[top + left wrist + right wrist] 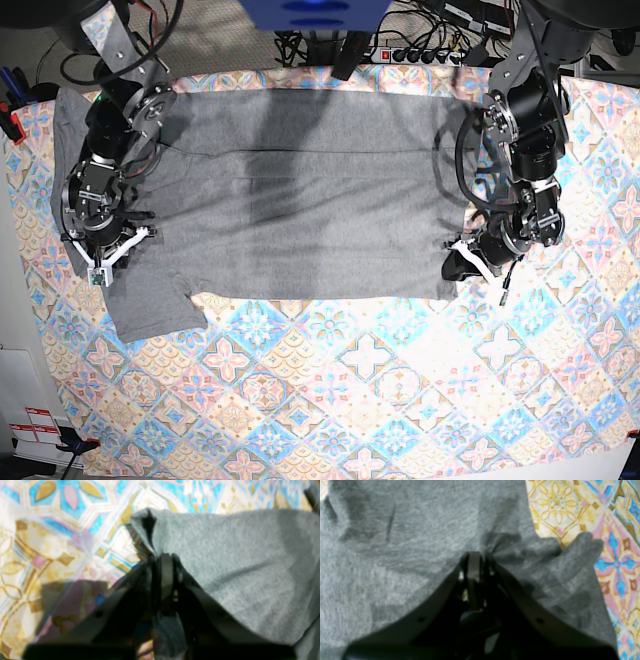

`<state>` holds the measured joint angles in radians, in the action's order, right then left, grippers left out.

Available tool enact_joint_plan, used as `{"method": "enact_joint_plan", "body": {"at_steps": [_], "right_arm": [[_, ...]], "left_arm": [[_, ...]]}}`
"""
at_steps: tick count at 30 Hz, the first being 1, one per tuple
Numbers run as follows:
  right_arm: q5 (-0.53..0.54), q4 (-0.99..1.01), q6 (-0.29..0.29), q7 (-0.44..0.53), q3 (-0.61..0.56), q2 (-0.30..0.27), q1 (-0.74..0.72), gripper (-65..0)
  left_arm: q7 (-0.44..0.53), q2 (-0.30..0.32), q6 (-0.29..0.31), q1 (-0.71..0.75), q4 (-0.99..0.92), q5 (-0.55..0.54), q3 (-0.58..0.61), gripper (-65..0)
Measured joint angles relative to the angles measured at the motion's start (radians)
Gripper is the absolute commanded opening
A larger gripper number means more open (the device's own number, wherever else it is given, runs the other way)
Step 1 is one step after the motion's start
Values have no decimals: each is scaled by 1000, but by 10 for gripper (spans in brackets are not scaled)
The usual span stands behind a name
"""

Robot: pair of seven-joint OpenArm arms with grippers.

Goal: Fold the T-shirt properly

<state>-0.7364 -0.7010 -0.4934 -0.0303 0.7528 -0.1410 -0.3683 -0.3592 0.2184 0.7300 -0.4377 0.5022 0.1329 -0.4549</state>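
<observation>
The grey T-shirt (300,220) lies spread flat across the far half of the table, with a short sleeve (150,310) sticking out at its near left corner. My left gripper (458,262) sits at the shirt's right edge. In the left wrist view the left gripper (165,557) is shut on a bunched-up pinch of the T-shirt (237,562). My right gripper (100,266) is at the shirt's left side, just above the sleeve. In the right wrist view the right gripper (476,556) is shut on a gathered fold of the T-shirt (395,555).
A pastel diamond-patterned tablecloth (350,390) covers the table and lies bare in front of the shirt. Cables and a power strip (420,50) run behind the far edge. Both arm bases (530,110) stand over the shirt's far corners.
</observation>
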Motion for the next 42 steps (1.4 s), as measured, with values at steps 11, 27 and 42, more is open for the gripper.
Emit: {"method": "enact_joint_plan", "body": {"at_steps": [11,27,42], "right_arm": [[-1,-37,-3,-44,0,4,3,-615],[-6,-240,-5,-22,1,63,74,-612],[-8,-244,-3,-103,6,64,69,-268]], "left_arm": [[-56,-23,-23,-27,5,5,0,-618],[-77,-19,-12,23,109,20,1,-618],[-206,-44,-34,78,298,54,6,-617]]}}
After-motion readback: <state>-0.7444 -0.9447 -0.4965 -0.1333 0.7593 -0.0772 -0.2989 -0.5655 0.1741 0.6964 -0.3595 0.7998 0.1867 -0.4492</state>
